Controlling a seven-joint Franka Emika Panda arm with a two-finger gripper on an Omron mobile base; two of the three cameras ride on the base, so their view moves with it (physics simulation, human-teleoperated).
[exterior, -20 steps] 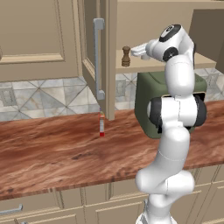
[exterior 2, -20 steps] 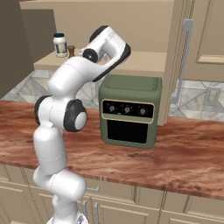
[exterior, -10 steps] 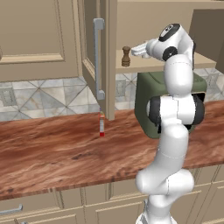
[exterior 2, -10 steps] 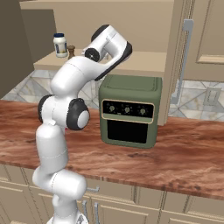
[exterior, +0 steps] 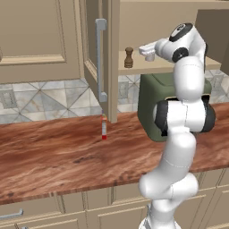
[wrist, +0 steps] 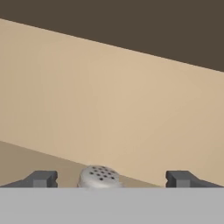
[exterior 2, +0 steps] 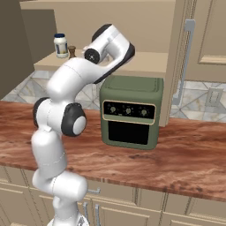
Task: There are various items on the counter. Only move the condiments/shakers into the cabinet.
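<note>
On the open cabinet's shelf (exterior: 134, 68) stands the brown pepper mill (exterior: 129, 57). To its right the pale grey shaker (exterior: 150, 57) rests on the shelf, with my gripper (exterior: 149, 53) open around it. In the hand view the shaker's perforated top (wrist: 99, 176) sits between my spread fingertips (wrist: 42, 178), touching neither. From the right base view, the white jar with the dark blue lid (exterior 2: 60, 45) and the pepper mill (exterior 2: 72, 52) stand at the shelf's left end. My arm hides the gripper there.
A big green oven (exterior 2: 130, 110) stands on the counter (exterior: 53, 156) right under the shelf. The cabinet door (exterior: 91, 40) with its long bar handle (exterior: 101, 58) hangs open to the left. A small red-and-white bottle (exterior: 104, 129) stands on the counter below it.
The jaws have spread wide and let go of the shaker, which now stands on the shelf. The arm has barely moved.
</note>
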